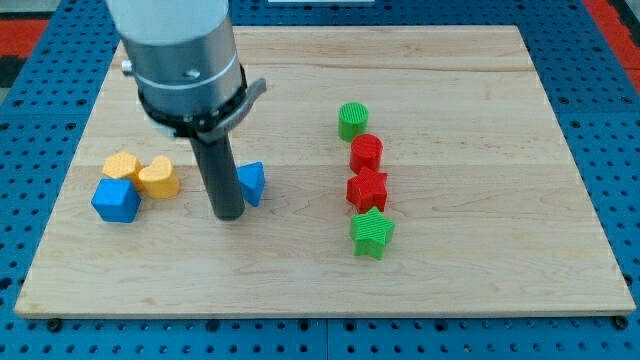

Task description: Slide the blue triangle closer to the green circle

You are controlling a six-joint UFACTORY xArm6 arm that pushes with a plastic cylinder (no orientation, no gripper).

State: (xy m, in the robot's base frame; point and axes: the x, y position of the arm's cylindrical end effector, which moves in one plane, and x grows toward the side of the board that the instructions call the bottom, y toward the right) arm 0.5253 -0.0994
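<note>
The blue triangle (pixel 252 183) lies left of the board's middle. My tip (pixel 229 214) rests on the board right against the triangle's left side, and the rod hides part of it. The green circle (pixel 353 121) sits up and to the right of the triangle, at the top of a column of blocks, well apart from it.
Below the green circle stand a red circle (pixel 366 153), a red star (pixel 367 190) and a green star (pixel 373 233) in a column. At the view's left are a yellow hexagon (pixel 121 165), a yellow heart (pixel 159 178) and a blue cube (pixel 116 200). The wooden board (pixel 480 260) sits on a blue pegboard.
</note>
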